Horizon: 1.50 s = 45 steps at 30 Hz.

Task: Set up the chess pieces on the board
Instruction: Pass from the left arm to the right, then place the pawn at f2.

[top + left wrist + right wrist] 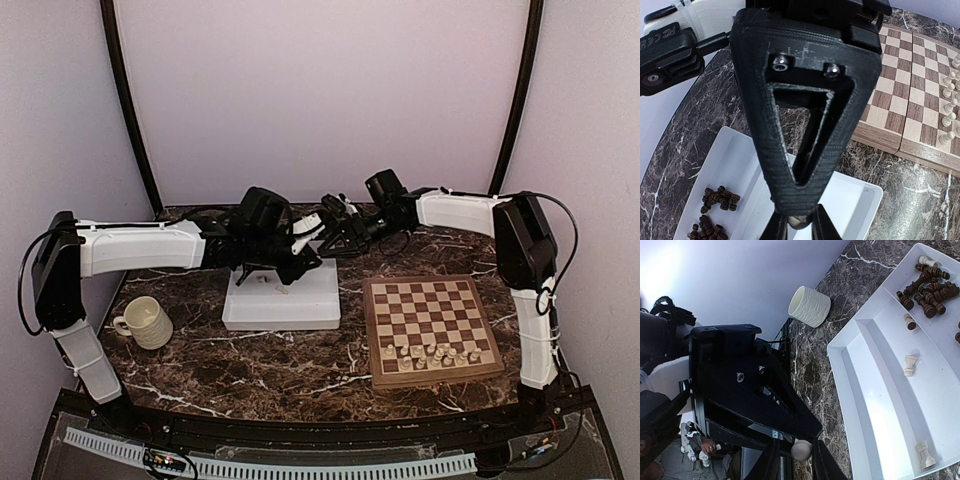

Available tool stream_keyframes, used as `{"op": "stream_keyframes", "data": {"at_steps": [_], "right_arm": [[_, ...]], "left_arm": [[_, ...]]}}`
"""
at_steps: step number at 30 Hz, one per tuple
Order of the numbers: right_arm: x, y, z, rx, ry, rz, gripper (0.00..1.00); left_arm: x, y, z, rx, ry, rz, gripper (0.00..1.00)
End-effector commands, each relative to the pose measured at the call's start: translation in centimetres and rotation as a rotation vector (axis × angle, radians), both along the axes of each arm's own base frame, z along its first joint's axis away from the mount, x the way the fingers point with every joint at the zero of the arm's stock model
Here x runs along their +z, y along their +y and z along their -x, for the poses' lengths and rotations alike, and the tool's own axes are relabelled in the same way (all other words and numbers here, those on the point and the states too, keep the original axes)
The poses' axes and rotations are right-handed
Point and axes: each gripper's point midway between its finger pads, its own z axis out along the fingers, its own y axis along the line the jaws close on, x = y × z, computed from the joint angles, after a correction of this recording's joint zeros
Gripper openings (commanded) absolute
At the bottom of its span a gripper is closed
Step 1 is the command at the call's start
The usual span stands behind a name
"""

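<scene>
Left end effector (799, 229), bottom centre of its wrist view, is clenched on a small pale piece (799, 220) above the white tray (740, 165). Right end effector (796, 465) is closing on the same round-headed cream piece (801, 450), still held by the left one. Board (430, 305) lies lower right in the top view, with cream pieces (432, 353) near its bottom edge. Dark pieces (927, 290) are heaped in the tray, upper right of the right wrist view.

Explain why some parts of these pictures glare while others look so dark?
Top view: soft, even light, though the chess pieces on the board are too tiny to tell apart. Left wrist view: the black right end effector, close up, darkens the middle. Right wrist view: the wall upper left washes out and the white tray glares.
</scene>
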Motion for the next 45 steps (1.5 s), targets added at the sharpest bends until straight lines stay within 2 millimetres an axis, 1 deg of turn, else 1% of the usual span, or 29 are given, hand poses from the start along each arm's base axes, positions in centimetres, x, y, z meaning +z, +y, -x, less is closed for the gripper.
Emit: {"op": "stream_keyframes", "data": {"at_steps": [1, 5, 9, 13, 14, 15, 16, 17, 18, 19, 21, 22, 23, 26, 27, 28, 29, 30, 31, 32, 33, 34, 37, 40, 45], "right_arm": [[-0.3, 0.5, 0.7, 0.027, 0.004, -0.02, 0.21], [-0.3, 0.5, 0.6, 0.026, -0.007, -0.021, 0.11], [-0.1, 0.5, 0.2, 0.021, -0.064, -0.011, 0.03], [0.8, 0.1, -0.3, 0.008, -0.163, 0.011, 0.01], [1.0, -0.1, -0.4, 0.003, -0.187, 0.018, 0.0], [1.2, -0.4, -0.6, -0.005, -0.207, 0.026, 0.0], [1.4, -0.8, -0.7, -0.01, -0.241, 0.031, 0.0], [1.5, -1.3, -0.9, -0.019, -0.262, 0.044, 0.0], [1.7, -1.8, -1.1, -0.029, -0.284, 0.054, 0.0], [1.7, -2.5, -1.1, -0.038, -0.309, 0.07, 0.0], [1.9, -4.1, -1.2, -0.058, -0.367, 0.109, 0.0], [1.8, -5.0, -1.0, -0.068, -0.387, 0.129, 0.0], [2.0, -6.0, -0.9, -0.08, -0.414, 0.143, 0.0], [1.8, -9.4, -0.1, -0.087, -0.508, 0.231, 0.0], [1.4, -10.6, 0.3, -0.082, -0.54, 0.273, 0.01], [1.3, -12.0, 0.6, -0.079, -0.603, 0.321, 0.01], [1.1, -13.3, 1.1, -0.081, -0.641, 0.359, 0.01], [0.5, -14.6, 1.5, -0.081, -0.669, 0.401, 0.01], [0.2, -15.7, 2.1, -0.08, -0.704, 0.434, 0.01], [-0.4, -16.9, 2.8, -0.071, -0.733, 0.473, 0.01], [-1.4, -18.0, 3.7, -0.058, -0.746, 0.513, 0.01], [-1.7, -18.9, 4.4, -0.049, -0.776, 0.541, 0.01], [-3.0, -20.9, 6.4, -0.019, -0.827, 0.603, 0.01], [-4.3, -22.3, 8.2, 0.018, -0.86, 0.635, 0.01], [-7.6, -24.2, 9.8, 0.09, -0.871, 0.717, 0.02]], "left_arm": [[2.5, -0.4, 0.0, -0.012, -0.047, 0.033, 0.17], [2.7, -0.5, -0.1, -0.013, -0.048, 0.038, 0.17], [2.5, -0.3, -0.3, 0.002, -0.06, 0.025, 0.22], [2.5, 0.4, -0.6, 0.031, -0.077, 0.007, 0.32], [2.3, 0.6, -0.6, 0.035, -0.073, 0.002, 0.33], [2.6, 0.8, -0.4, 0.038, -0.077, 0.005, 0.34], [2.3, 1.0, -0.2, 0.04, -0.071, 0.001, 0.34], [2.7, 1.4, -0.2, 0.054, -0.082, 0.001, 0.34], [2.2, 1.8, -0.1, 0.063, -0.077, -0.01, 0.34], [2.7, 2.3, -0.1, 0.08, -0.088, -0.006, 0.35], [2.8, 3.1, -0.2, 0.116, -0.108, -0.005, 0.37], [2.6, 3.6, -0.3, 0.14, -0.114, 0.001, 0.39], [2.5, 4.2, -0.7, 0.174, -0.13, -0.003, 0.43], [1.5, 5.8, -2.0, 0.269, -0.113, 0.006, 0.48], [1.4, 6.5, -2.7, 0.312, -0.096, 0.021, 0.5], [0.9, 6.6, -3.1, 0.326, -0.077, 0.026, 0.5], [1.0, 7.1, -3.7, 0.357, -0.051, 0.047, 0.5], [0.7, 7.0, -3.8, 0.357, -0.028, 0.055, 0.5], [0.8, 7.3, -4.3, 0.379, -0.014, 0.073, 0.5], [0.7, 7.4, -4.4, 0.383, -0.005, 0.079, 0.5], [0.8, 7.5, -4.7, 0.394, -0.001, 0.087, 0.5], [0.7, 7.7, -4.9, 0.402, 0.0, 0.088, 0.5], [0.7, 8.2, -5.4, 0.423, 0.003, 0.085, 0.5], [0.6, 8.3, -5.6, 0.431, 0.007, 0.084, 0.5], [0.4, 8.3, -5.5, 0.429, 0.023, 0.082, 0.5]]}}
